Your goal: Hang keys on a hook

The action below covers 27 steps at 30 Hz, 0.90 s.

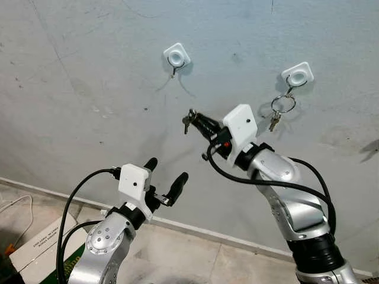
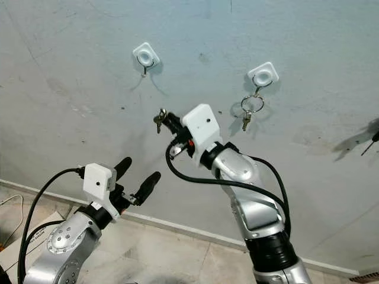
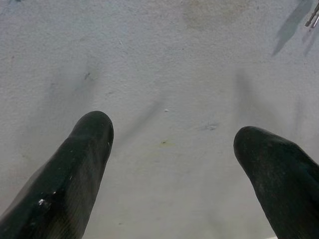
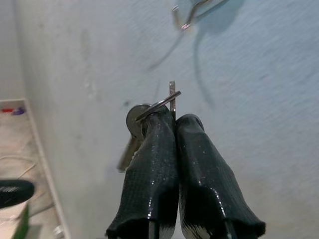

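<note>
Keys (image 1: 188, 120) sit clamped at the tip of my right tool (image 1: 195, 120), its two black fingers pressed together on the ring so that the key blades dangle beside them against the grey wall (image 1: 89, 89). In the head view they hang at about six o'clock from the empty hook (image 1: 176, 61), near it but clearly apart, with bare wall between. In the right wrist view that hook's metal bend (image 4: 187, 20) sits ahead of the fingers, so I judge the aim roughly right, though I cannot be sure from these angles how close the ring stands to the wall.

So the pick-up is done and the carry is well advanced; what is left is to lift the ring over the hook's tip, let it drop on, and let go.

The second hook (image 1: 298, 75), at three o'clock from the first, already carries another set of keys (image 1: 280, 109).

My left tool (image 1: 164, 179) is spread wide and grasps nothing, held low at about seven o'clock from the right one.
</note>
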### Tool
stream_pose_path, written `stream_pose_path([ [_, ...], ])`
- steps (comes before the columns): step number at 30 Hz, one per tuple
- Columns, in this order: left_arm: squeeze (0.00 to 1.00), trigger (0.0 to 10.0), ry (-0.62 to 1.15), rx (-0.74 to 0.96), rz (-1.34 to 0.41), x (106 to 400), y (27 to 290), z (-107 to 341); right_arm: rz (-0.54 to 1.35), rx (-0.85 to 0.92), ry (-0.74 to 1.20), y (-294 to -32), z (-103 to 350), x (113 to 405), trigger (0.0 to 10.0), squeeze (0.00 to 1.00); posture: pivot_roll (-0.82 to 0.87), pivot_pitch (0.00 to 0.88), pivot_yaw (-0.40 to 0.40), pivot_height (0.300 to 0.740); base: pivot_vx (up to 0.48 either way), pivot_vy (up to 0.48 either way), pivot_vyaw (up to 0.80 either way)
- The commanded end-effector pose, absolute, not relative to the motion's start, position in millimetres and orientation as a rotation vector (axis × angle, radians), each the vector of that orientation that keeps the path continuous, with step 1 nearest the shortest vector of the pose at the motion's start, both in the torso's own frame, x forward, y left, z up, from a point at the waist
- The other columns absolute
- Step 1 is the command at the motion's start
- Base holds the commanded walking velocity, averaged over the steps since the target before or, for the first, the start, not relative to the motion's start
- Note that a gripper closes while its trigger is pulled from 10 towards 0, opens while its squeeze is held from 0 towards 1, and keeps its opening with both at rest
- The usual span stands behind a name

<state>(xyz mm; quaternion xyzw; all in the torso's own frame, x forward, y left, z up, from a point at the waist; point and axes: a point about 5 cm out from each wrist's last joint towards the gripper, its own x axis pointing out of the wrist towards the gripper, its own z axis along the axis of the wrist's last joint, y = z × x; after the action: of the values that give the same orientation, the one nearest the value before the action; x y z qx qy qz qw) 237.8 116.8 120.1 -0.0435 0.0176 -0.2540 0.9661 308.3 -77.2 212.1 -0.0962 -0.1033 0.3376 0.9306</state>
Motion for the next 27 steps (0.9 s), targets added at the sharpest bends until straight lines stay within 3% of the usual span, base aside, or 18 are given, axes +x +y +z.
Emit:
stream_pose_path([
  [1,0.0,10.0,0.032,-0.071,-0.508,238.6,118.5,120.3,0.647,-0.199,-0.266,-76.9,222.4,311.4,10.0,0.0,0.07,0.068,0.008,0.74,0.0,0.0,0.0],
  [17,0.0,10.0,0.025,-0.067,-0.51,239.7,117.4,121.5,0.589,-0.223,-0.457,-48.5,248.0,316.1,10.0,0.0,0.07,0.069,0.014,0.74,0.0,0.0,0.0],
  [27,0.0,10.0,0.024,-0.068,-0.513,240.0,116.2,121.9,0.751,-0.113,-0.477,-19.3,256.0,313.4,10.0,0.0,0.08,0.072,0.014,0.74,0.0,0.0,0.0],
])
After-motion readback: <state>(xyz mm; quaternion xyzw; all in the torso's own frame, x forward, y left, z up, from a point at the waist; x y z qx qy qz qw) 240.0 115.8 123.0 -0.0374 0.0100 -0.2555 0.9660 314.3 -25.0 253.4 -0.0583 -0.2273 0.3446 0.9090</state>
